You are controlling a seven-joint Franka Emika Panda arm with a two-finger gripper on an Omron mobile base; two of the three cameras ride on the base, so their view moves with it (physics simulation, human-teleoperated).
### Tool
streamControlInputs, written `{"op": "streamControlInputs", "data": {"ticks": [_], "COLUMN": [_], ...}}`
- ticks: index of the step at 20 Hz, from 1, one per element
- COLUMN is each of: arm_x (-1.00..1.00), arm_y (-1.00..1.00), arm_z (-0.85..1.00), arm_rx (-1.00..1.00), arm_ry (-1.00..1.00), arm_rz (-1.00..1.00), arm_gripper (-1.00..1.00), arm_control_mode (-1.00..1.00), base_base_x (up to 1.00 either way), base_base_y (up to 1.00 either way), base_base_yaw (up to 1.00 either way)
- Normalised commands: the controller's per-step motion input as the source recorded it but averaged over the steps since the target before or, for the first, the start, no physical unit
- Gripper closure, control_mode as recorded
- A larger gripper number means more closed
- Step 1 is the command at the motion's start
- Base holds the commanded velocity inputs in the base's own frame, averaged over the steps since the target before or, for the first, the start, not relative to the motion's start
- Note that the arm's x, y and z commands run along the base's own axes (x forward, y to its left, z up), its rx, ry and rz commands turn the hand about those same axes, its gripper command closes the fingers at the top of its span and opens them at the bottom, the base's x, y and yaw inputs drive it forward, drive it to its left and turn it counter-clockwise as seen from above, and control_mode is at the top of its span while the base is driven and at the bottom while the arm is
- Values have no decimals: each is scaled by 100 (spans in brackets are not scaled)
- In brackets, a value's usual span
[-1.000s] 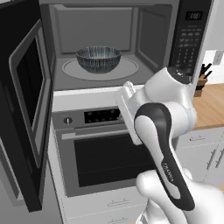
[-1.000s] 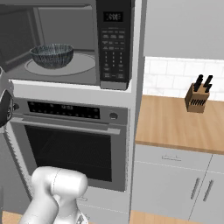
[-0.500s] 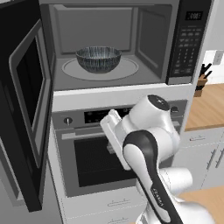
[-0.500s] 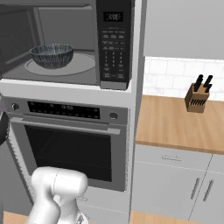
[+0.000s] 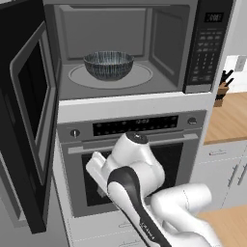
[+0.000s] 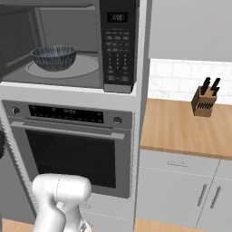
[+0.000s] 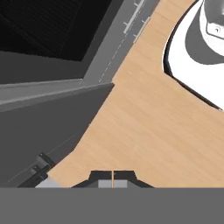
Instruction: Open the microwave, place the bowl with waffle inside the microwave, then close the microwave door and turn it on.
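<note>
Down low by the oven front, the claw (image 7: 113,178) points at the wood floor (image 7: 148,127); its two tips sit pressed together w/ just a thin seam between, so clenched on nothing. Hand view also has the dark oven glass and grey cabinet base running diagonally beside the floor. Left base view: the arm's white wrist (image 5: 132,159) is folded down in front of the oven (image 5: 140,159), covering part of its window and horizontal handle. Above the oven, the microwave (image 5: 125,48) is open; the microwave door (image 5: 26,106) is swung wide to the left, edge-on, reaching down past the oven's top. Nothing stands between door and cavity. The bowl (image 5: 108,65) sits upright on the round turntable (image 5: 140,77), roughly centred; contents can't be made out. Keypad (image 6: 118,50) w/ small display is right of the cavity. Wooden countertop (image 6: 181,124) lies to the right, carrying a knife block (image 6: 205,99) near the tiled wall; white cabinets (image 6: 181,190) below it.
</note>
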Motion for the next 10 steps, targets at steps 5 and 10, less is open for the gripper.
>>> {"op": "streamControlInputs", "data": {"ticks": [5,10], "arm_x": [-28,-32], "arm_y": [65,64], "arm_z": [-62,-24], "arm_rx": [-11,-14], "arm_ry": [-4,-24], "arm_rz": [4,0], "arm_gripper": [100,100], "arm_control_mode": [-100,-100], "base_base_x": [0,0], "base_base_y": [0,0], "base_base_yaw": [0,0]}}
